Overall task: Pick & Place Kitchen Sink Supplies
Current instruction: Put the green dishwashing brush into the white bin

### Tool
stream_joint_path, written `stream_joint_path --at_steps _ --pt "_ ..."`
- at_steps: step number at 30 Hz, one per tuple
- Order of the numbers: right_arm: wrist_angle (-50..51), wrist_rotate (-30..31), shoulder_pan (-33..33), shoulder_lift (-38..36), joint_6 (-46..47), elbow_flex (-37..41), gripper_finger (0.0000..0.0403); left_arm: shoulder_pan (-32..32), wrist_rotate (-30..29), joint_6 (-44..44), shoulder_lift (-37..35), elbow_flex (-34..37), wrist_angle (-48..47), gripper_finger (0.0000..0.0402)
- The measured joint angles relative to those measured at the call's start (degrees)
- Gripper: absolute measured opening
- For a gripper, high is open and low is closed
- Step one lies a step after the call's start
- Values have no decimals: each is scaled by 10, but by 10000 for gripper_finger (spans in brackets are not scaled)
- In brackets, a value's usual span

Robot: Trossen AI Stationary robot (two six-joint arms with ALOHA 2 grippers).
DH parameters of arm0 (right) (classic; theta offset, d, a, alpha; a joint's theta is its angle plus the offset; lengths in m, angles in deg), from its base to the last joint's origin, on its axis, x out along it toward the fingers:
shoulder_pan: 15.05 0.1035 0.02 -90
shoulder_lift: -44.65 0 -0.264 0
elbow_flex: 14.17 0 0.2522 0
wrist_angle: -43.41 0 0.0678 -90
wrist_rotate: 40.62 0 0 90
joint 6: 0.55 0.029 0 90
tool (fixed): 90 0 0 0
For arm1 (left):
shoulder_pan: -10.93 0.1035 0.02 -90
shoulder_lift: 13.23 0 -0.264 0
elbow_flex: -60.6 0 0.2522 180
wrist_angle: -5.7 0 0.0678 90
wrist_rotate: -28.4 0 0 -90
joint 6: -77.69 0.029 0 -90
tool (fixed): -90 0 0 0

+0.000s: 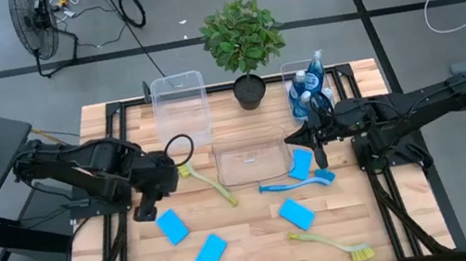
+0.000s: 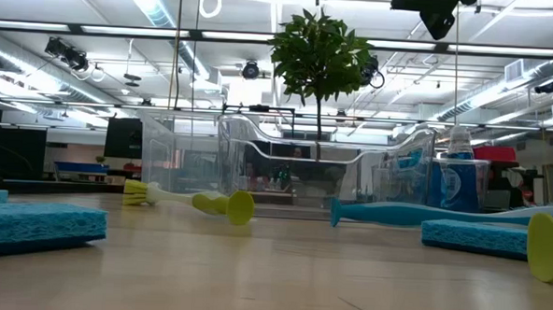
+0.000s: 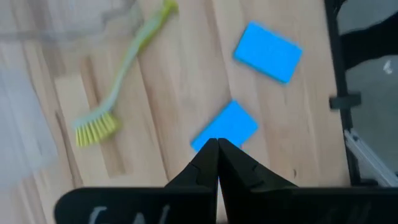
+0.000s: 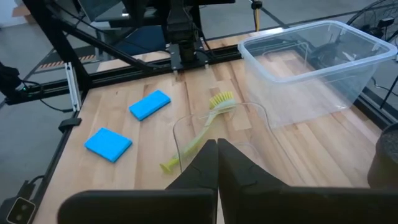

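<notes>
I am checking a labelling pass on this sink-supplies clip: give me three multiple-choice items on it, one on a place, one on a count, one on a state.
1. Where are the small bottles?
A. in the clear bin by the plant
B. loose on the wood
C. in the left gripper

2. How many blue sponges lie on the table?
A. two
B. four
C. six

3. How is the left gripper?
A. shut on a brush
B. wide open
C. shut, empty

Answers: 1 A, they stand inside the bin. 2 B, the high view shows four. 3 C, its fingers meet with nothing between.
</notes>
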Motion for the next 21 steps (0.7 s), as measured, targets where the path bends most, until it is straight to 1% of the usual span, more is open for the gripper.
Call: stream_joint_path --at_steps 2,7,12,16,21 --pt "0 0 0 0 0 0 0 0 0 -9 0 0 -16 14" --pt "0 0 0 0 0 0 0 0 0 -4 0 1 -17 14" --pt "0 0 0 0 0 0 0 -6 11 9 0 50 -15 18" --pt "0 0 0 0 0 0 0 -11 15 12 0 94 -3 46" --pt "0 0 0 0 0 0 0 -10 -6 45 0 143 14 101"
